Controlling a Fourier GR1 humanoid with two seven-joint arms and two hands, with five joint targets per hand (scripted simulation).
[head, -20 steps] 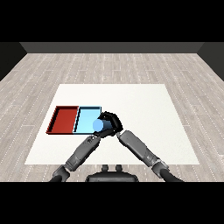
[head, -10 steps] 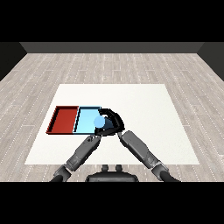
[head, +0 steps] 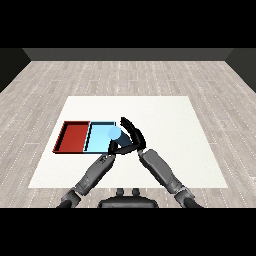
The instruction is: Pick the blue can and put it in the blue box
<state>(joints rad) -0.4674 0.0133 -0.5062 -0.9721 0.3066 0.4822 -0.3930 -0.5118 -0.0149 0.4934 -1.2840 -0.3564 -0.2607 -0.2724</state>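
Table (head: pixel 165 125) space is mostly taken up by a white surface, on which a red tray (head: pixel 74 137) and a light blue tray (head: pixel 98 139) are laid side by side, touching along one edge. Both grey forearms are brought in from the lower corners and meet near the blue tray's right end. The right hand (head: pixel 134 134) is seen with its fingers straightened and spread away from the blue can (head: pixel 115 133), where half a second ago they were curled round it. The can is now seen tilted over the right end of the blue tray, no longer wrapped by the right hand. The left hand (head: pixel 121 148) is placed just below the can; whether its fingers are curled or straight cannot be told. The can is judged to be handed over to the left hand, so the task is taken as not yet done, with the placing of the can in the blue tray left.
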